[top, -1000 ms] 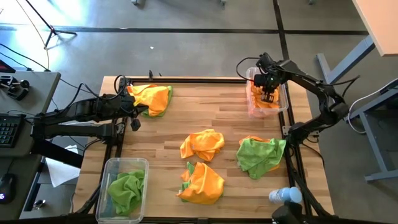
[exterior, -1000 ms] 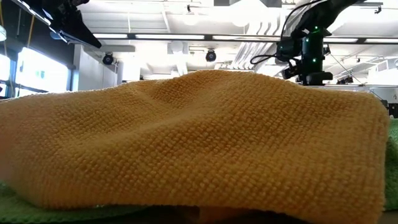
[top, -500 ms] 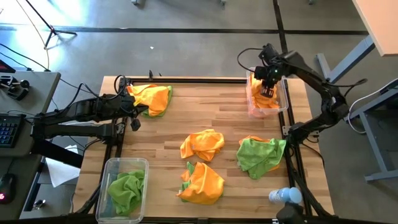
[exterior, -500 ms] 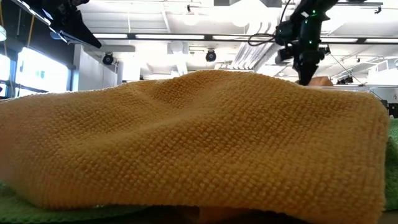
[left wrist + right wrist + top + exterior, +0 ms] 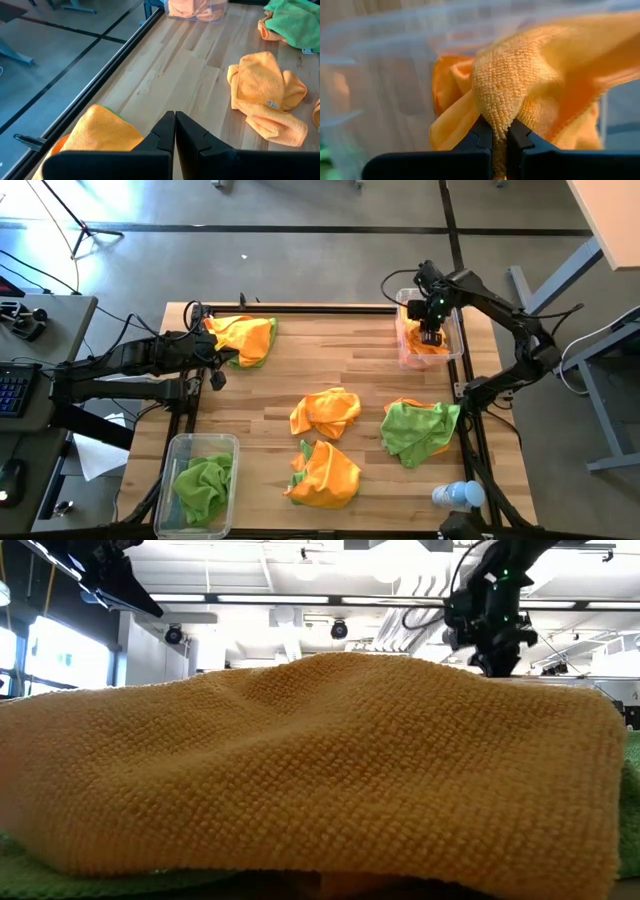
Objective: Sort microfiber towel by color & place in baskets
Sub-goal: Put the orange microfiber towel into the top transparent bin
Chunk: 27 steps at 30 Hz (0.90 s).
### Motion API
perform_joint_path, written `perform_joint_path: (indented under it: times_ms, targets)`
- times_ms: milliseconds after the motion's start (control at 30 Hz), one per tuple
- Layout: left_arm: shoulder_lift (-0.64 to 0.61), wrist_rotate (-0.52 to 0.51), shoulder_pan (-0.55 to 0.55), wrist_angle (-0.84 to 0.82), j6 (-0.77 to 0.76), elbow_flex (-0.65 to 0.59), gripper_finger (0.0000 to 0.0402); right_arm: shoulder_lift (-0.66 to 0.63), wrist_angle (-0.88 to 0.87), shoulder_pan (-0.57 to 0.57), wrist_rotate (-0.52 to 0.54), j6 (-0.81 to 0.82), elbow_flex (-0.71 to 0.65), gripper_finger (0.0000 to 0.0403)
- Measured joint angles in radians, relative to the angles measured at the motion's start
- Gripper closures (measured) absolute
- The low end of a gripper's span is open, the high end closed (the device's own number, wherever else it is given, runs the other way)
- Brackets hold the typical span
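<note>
Orange towel [image 5: 530, 65]: soft, floppy microfiber, light; a fold is pinched in the right claw [image 5: 500, 131], fingers clamped on the cloth w/ only a thin ridge between them. Hangs inside the far-right basket [image 5: 452, 345], over other orange cloth already in there. Judged: no fragility, grippy nap, bunches easily; any raised fold makes a good hold.

Remaining towels on counter [image 5: 300, 375]:
- orange lump, centre [image 5: 325, 412];
- orange w/ green showing at its edge, front centre [image 5: 325, 472];
- green on top of orange, right of centre [image 5: 418, 428];
- orange over green, far-left corner [image 5: 243, 338], just beside the left claw [image 5: 175, 125].

Left claw: fingers together, nothing held, parked at counter's left edge.

Near-left basket [image 5: 178, 448]: holds green cloth [image 5: 203, 483].

Room: basket walls sit close round the right claw, so judged best exit is straight up. Middle of counter is open betw. the lumps. Blue bottle [image 5: 458, 495] lies on its side at front right, near the green/orange pile; worth avoiding on a reach there.
</note>
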Motion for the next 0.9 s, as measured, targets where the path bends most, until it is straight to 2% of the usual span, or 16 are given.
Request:
perform_joint_path:
  times_ms: [200,400,633,900]
  targets:
    - [0.0,0.0,0.0,0.0,-0.019,0.0,0.0401,0.0,0.07,0.0,0.056,0.026,-0.108,0.0399]
    - [0.0,0.0,0.0,0.0,-0.019,0.0,0.0402,0.0,0.165,0.0,0.056,0.053,-0.211,0.0368]
    - [0.0,0.0,0.0,0.0,-0.019,0.0,0.0402,0.003,0.227,-0.009,0.05,0.157,-0.263,0.0301]
    - [0.0,0.0,0.0,0.0,-0.019,0.0,0.0401,0.002,0.197,-0.014,0.056,0.188,-0.179,0.0219]
